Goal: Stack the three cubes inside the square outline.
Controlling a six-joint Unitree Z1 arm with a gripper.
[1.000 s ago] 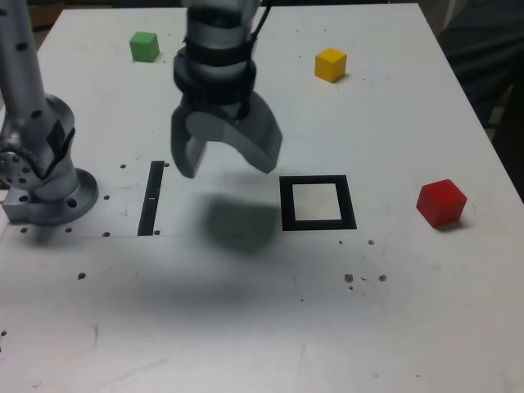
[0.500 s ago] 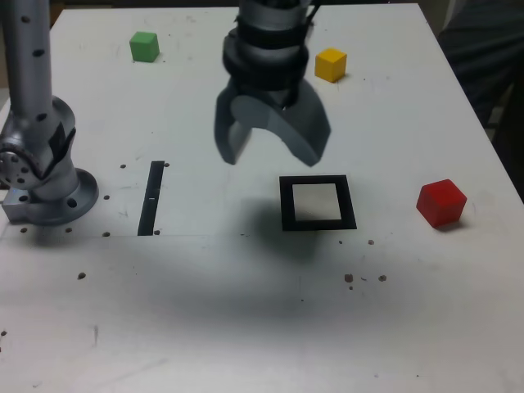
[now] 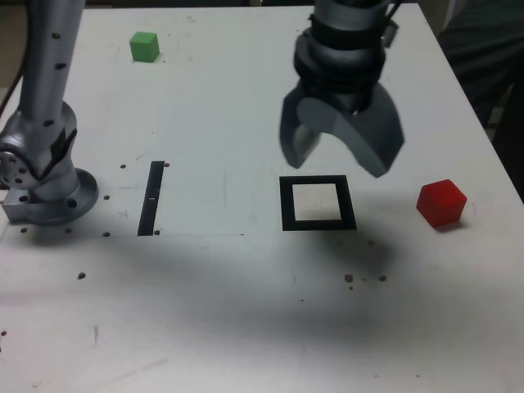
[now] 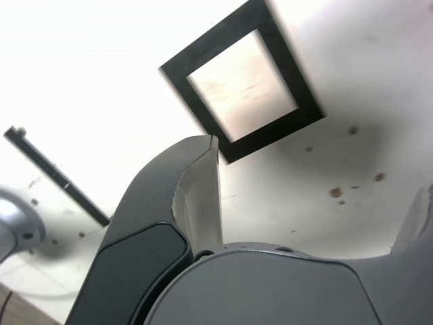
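Two jaws of the gripper (image 3: 341, 146) stood wide open with nothing between them, held above the surface (image 3: 205, 311). Near them in the exterior view lay the square outline (image 3: 286, 204), a flat, thick black frame around a pale centre. Farther out, toward the exterior view's right, the red cube (image 3: 441, 203) sat on the surface, solid-coloured and turned cornerwise. Well apart, at the exterior view's upper left, rested the green cube (image 3: 145, 47), plain-sided, its top a lighter green. Both cubes were outside the frame.
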